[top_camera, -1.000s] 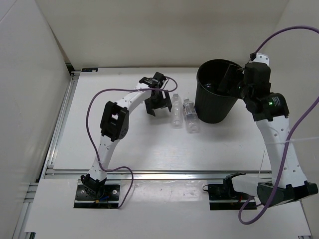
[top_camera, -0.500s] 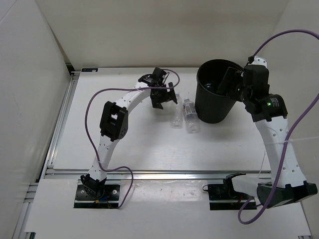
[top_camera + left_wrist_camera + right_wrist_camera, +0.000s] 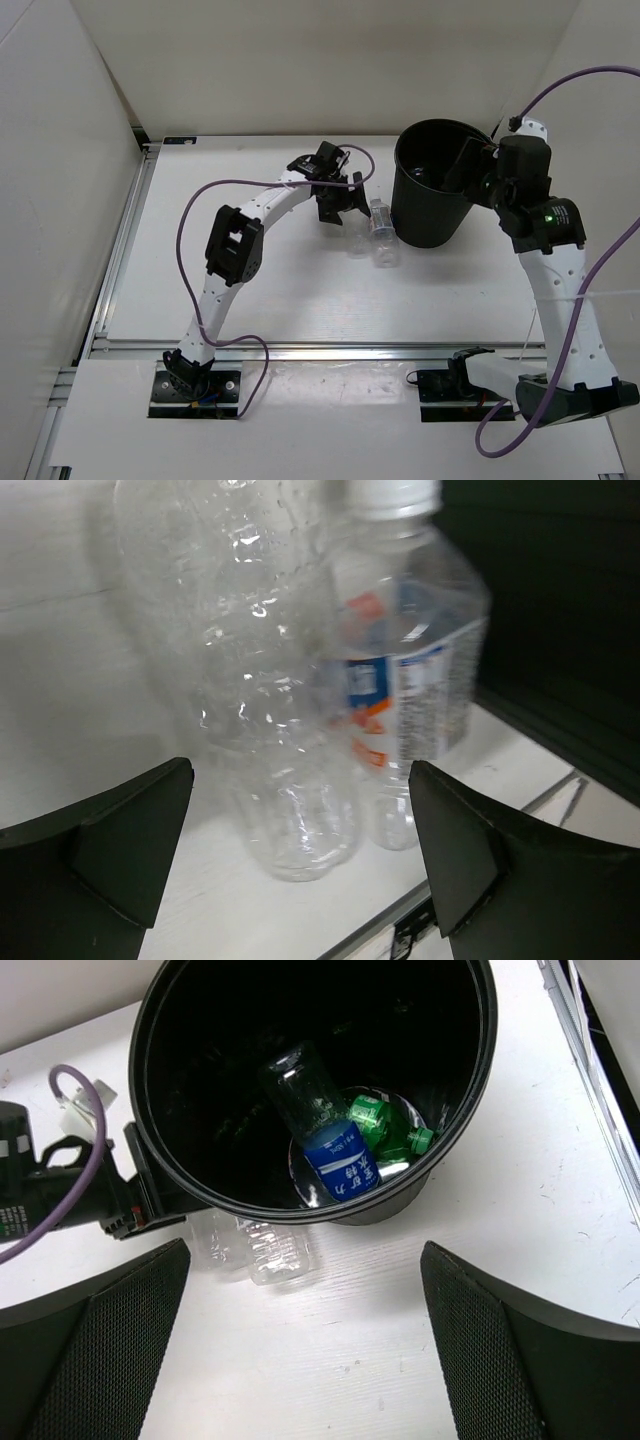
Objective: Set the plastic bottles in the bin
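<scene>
Two clear plastic bottles lie side by side on the table left of the black bin (image 3: 432,205): a plain one (image 3: 357,243) (image 3: 270,680) and a white-labelled one (image 3: 381,230) (image 3: 410,680). My left gripper (image 3: 345,205) (image 3: 300,860) is open just over the plain one's cap end, with only that bottle between its fingers (image 3: 100,860), touching neither. My right gripper (image 3: 470,165) (image 3: 305,1360) is open and empty above the bin's right rim. Inside the bin (image 3: 170,1200) lie the blue-labelled bottle (image 3: 335,1150) and the green bottle (image 3: 385,1125).
The bin's wall (image 3: 560,610) stands close on the right of the labelled bottle. A metal rail (image 3: 330,349) runs along the table's near edge. White walls enclose the left, back and right. The left arm's purple cable (image 3: 185,215) loops over the left table half.
My left gripper has moved right, from beside the plain bottle to over its cap end. My right arm has barely moved at the bin's rim. The bottles have not moved.
</scene>
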